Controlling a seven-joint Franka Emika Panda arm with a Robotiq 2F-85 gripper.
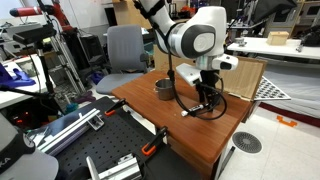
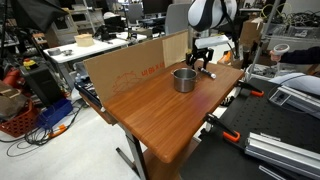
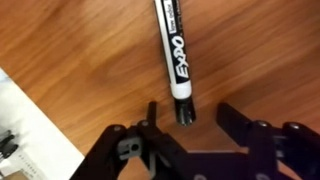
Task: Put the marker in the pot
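The marker point(image 3: 174, 55) lies flat on the wooden table, a black and white EXPO pen with its black end pointing at my gripper. My gripper point(image 3: 190, 112) is open, its two black fingers on either side of that end, not touching it. In an exterior view the gripper point(image 1: 205, 100) hangs low over the table, with the marker point(image 1: 188, 112) just beside it. The pot point(image 1: 164, 89), small, round and grey metal, stands upright and empty a short way off; it also shows in the other exterior view point(image 2: 184, 79), with the gripper point(image 2: 201, 63) behind it.
A brown cardboard panel point(image 2: 125, 66) stands along the table's back edge. A grey office chair point(image 1: 125, 48) sits beyond the table. Metal rails with orange clamps point(image 1: 130, 160) lie on the black bench next to the table. The table edge point(image 3: 40, 110) runs close to the gripper.
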